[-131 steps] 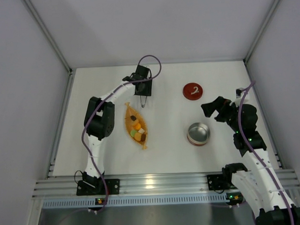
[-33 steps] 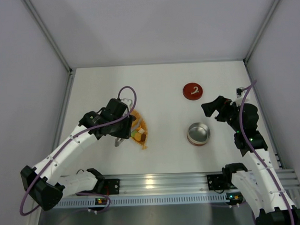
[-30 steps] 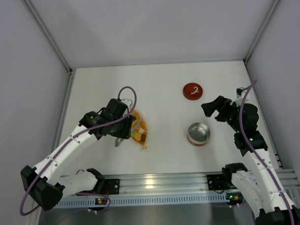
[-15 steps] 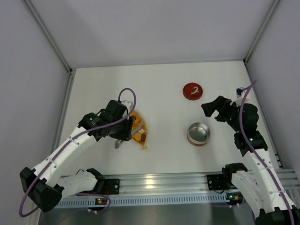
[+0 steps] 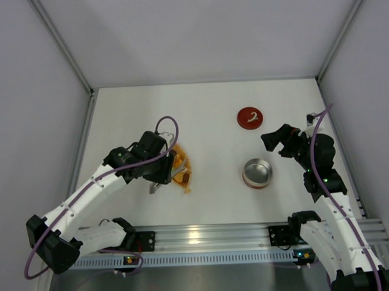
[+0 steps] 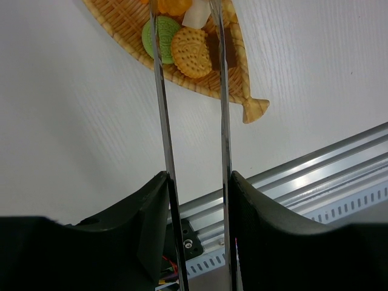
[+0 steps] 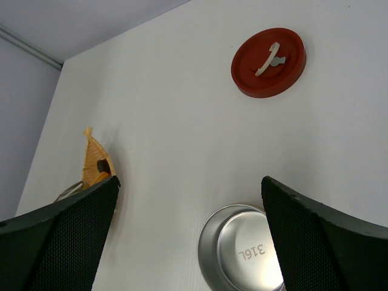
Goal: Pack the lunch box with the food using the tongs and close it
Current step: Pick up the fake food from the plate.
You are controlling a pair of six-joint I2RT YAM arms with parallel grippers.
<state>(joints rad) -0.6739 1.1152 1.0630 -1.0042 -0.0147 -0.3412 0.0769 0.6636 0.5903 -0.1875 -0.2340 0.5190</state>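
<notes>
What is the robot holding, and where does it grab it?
The left gripper squeezes the tongs partway along both arms. The right gripper holds nothing.

White matte table [image 5: 116, 110], faint grain visible up close; pale grey panel walls [image 5: 203, 30] on three sides; slanted metal corner posts [image 5: 60, 45] at back left and back right; ribbed aluminium rail [image 5: 204, 234] along near edge, bright glare mid-rail; light even and soft, shadows faint

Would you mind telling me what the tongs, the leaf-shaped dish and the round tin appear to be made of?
Tongs: polished metal, likely steel; mirror-bright slim arms.
Dish: woven straw or bamboo, possibly a moulded imitation; basket-weave texture, matte tan.
Tin: stainless steel, brushed shine; 316L is stamped in its base.
</notes>
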